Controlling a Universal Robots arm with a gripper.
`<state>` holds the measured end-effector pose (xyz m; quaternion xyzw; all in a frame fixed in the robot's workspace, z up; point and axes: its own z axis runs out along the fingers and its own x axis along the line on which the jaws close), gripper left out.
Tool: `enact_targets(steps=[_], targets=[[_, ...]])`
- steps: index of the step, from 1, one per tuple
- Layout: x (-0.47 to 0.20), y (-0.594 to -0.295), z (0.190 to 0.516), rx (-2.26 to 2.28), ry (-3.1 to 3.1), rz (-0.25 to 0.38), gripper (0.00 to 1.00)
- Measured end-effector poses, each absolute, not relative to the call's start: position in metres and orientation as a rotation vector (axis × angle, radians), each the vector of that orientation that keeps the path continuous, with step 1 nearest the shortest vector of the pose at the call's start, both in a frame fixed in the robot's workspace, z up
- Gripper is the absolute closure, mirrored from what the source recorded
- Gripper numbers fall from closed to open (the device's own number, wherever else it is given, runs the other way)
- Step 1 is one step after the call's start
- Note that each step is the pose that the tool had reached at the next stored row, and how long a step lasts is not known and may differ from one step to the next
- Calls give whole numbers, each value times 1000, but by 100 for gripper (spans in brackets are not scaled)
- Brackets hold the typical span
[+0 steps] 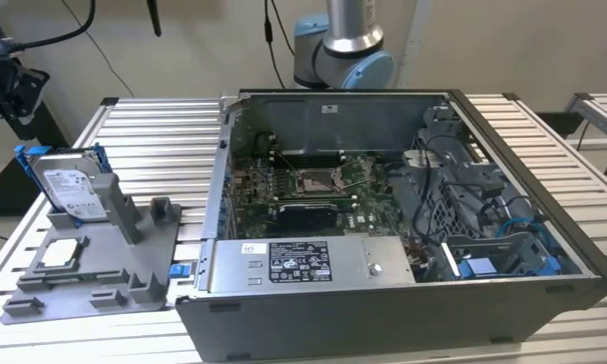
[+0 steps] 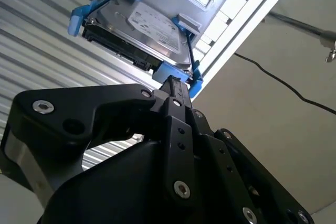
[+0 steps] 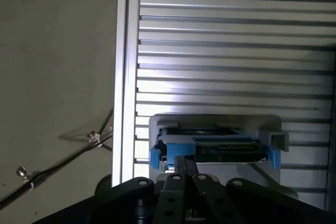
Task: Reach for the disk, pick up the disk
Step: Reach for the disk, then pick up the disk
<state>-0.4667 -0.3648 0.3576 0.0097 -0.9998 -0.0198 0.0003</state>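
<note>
Disk (image 1: 69,186) btm prob. behind holder (image 1: 131,252)

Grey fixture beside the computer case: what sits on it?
The disk stands upright in the grey fixture's slot; a square silver chip lies flat nearby. The slot covers the disk's lower edge.

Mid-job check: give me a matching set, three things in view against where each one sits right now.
Things:
1. disk
2. silver chip
3. computer case

Places:
A. lying flat on the grey holder
B. open on top, at the exterior view's right of the holder
C. standing upright in the grey holder

Pairs: 1-C, 2-A, 3-B
</note>
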Motion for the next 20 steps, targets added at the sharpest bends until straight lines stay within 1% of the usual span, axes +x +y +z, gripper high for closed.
enact_targets(steps=[8,20], targets=[[-467,-365,358,60,-3140,-62,100],[-467,-365,358,353,-3116,-62,100]])
